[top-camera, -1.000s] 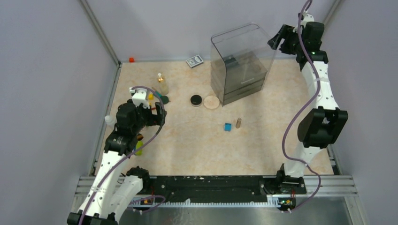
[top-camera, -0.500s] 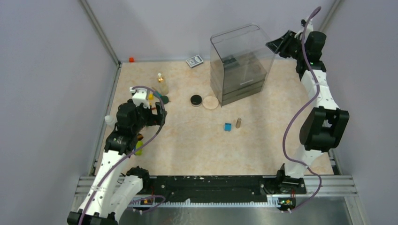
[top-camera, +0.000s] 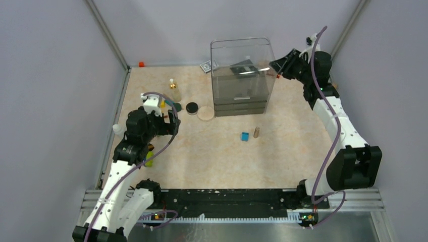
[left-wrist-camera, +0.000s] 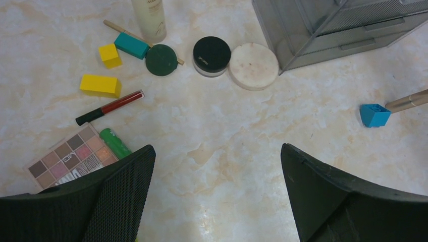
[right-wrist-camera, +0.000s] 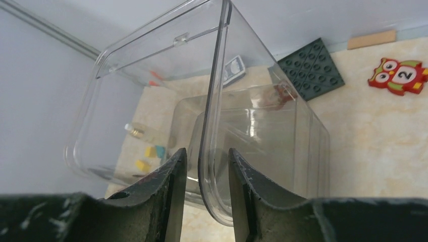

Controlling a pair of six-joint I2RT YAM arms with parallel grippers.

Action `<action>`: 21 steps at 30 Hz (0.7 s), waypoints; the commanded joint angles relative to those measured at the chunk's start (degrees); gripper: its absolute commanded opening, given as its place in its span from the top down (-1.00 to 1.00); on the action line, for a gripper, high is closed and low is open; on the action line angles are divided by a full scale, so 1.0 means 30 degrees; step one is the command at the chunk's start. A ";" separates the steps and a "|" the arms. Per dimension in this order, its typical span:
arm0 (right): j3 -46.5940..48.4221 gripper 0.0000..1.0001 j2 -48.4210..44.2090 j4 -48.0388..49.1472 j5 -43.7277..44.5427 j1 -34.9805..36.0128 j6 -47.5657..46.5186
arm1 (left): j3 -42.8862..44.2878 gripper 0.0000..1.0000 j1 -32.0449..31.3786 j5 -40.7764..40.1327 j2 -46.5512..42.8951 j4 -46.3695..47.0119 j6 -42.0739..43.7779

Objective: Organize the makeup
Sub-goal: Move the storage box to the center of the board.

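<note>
Makeup tube (top-camera: 256,132) standing upright, left pincer (left-wrist-camera: 217,148) apart, right pincer (right-wrist-camera: 207,151) clamped on clear case (top-camera: 242,60)

The palette (left-wrist-camera: 65,159) is half hidden behind a finger (left-wrist-camera: 111,196) of the left hand (left-wrist-camera: 217,151). The bottle (left-wrist-camera: 149,17) and the drawer unit (left-wrist-camera: 328,25) run off the left wrist view's far edge, and the tube (left-wrist-camera: 408,101) off its right edge. Things seen through the clear cover (right-wrist-camera: 151,91) are blurred.

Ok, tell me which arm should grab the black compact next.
Left. The left fingers hang open near the black compact; the right fingers grip the clear organizer's wall.
</note>
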 commanded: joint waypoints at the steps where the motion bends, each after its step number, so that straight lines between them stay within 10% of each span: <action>1: -0.1660 0.32 -0.1906 0.0241 0.1839 0.0922 0.1216 | -0.0040 -0.98 -0.0028 0.0573 0.0234 0.0967 -0.0131; 9: -0.2455 0.31 -0.2980 -0.0759 0.2914 0.1014 0.0424 | 0.0699 -0.98 -0.0820 0.5931 0.2394 0.2847 -0.1221; 21: -0.3051 0.31 -0.3768 -0.0549 0.2944 0.1019 0.0378 | 0.4156 -0.90 -0.5334 0.0095 1.0033 0.9136 -0.3908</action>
